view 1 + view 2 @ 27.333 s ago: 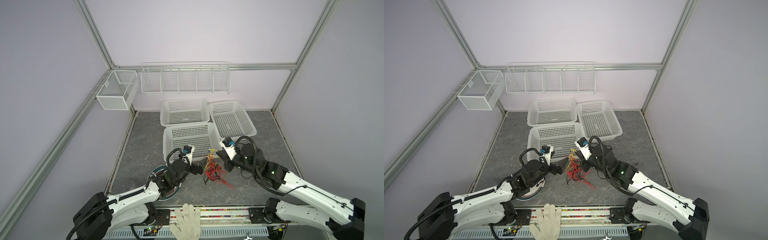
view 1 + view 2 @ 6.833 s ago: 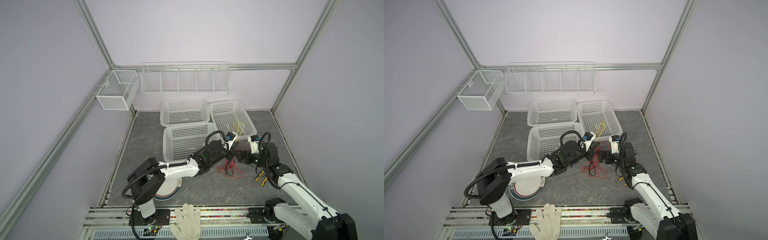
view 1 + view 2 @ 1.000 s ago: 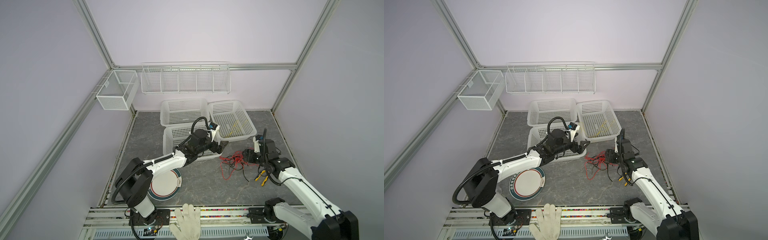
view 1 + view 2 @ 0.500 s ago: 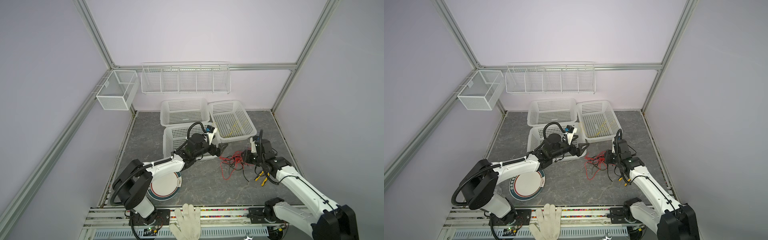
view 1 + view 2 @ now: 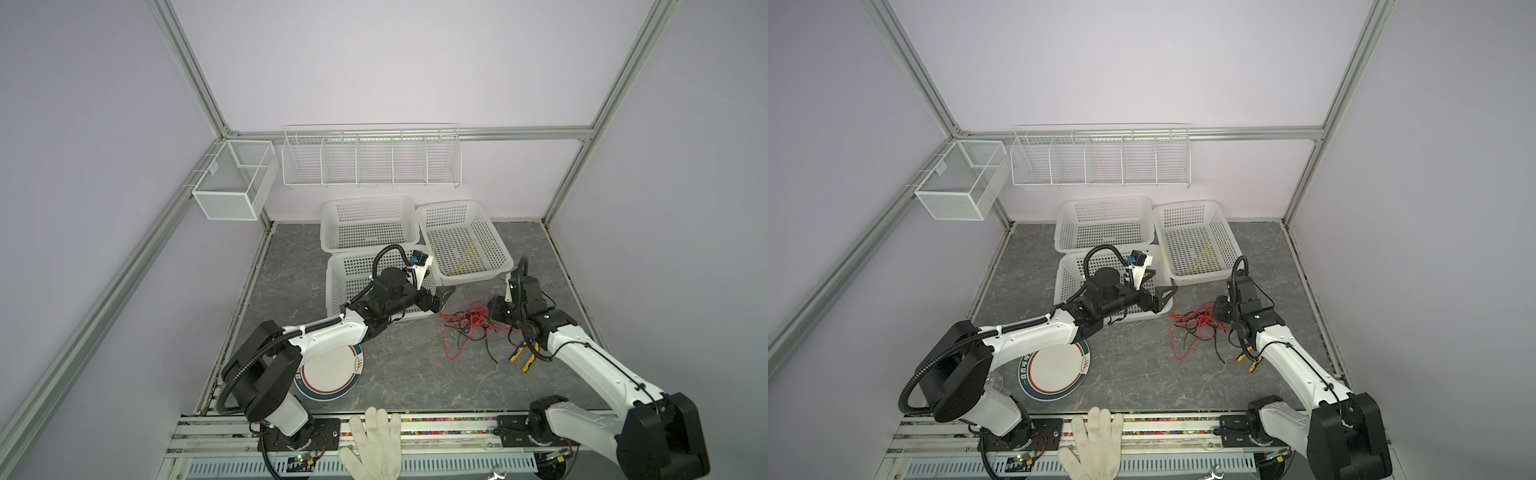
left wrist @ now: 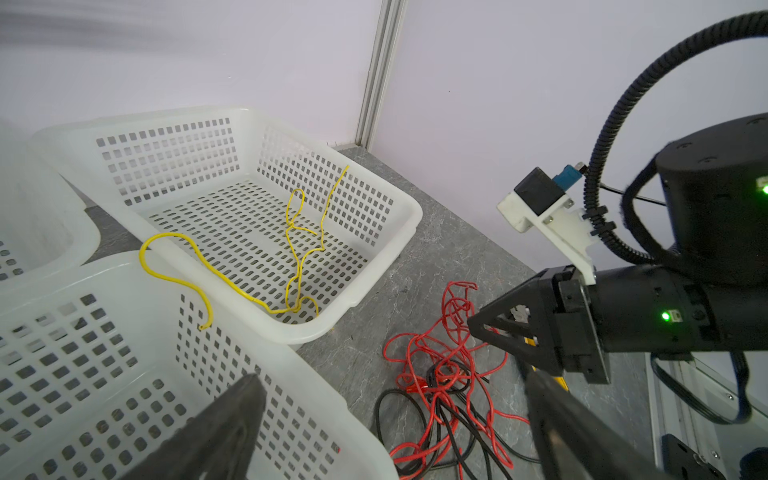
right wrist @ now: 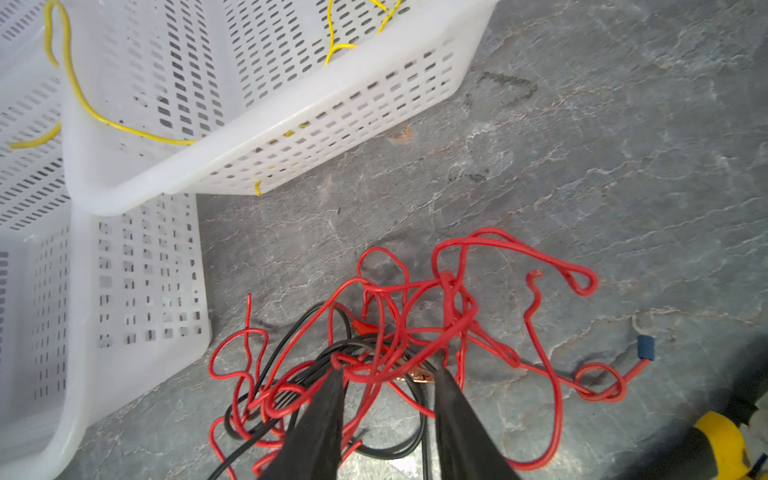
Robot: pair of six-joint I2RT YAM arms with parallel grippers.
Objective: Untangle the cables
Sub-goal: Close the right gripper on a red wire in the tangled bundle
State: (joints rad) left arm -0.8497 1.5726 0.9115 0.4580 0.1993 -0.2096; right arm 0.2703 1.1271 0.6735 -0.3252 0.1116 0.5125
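A tangle of red and black cables [image 5: 469,328] [image 5: 1196,326] lies on the grey floor right of the middle. My right gripper [image 5: 492,313] [image 5: 1219,309] sits at its right edge. In the right wrist view its jaws [image 7: 388,370] have closed in on the tangle [image 7: 415,316], with red and black strands and a copper clip between the fingertips. A yellow cable [image 5: 473,255] [image 6: 299,249] lies in the right-hand white basket [image 5: 503,253], one end draped over the rim. My left gripper [image 5: 441,300] [image 6: 395,378] hangs wide open and empty, left of the tangle [image 6: 444,374].
Two more white baskets stand nearby: one [image 5: 345,291] under my left arm, another [image 5: 368,203] behind it. A plate [image 5: 332,374] lies front left. Yellow-handled pieces [image 5: 523,357] lie beside my right arm. A white glove [image 5: 374,440] rests on the front rail.
My right gripper moved right and down into the tangle and its jaws are now part open around the strands. My left gripper stayed open and rose slightly toward the back.
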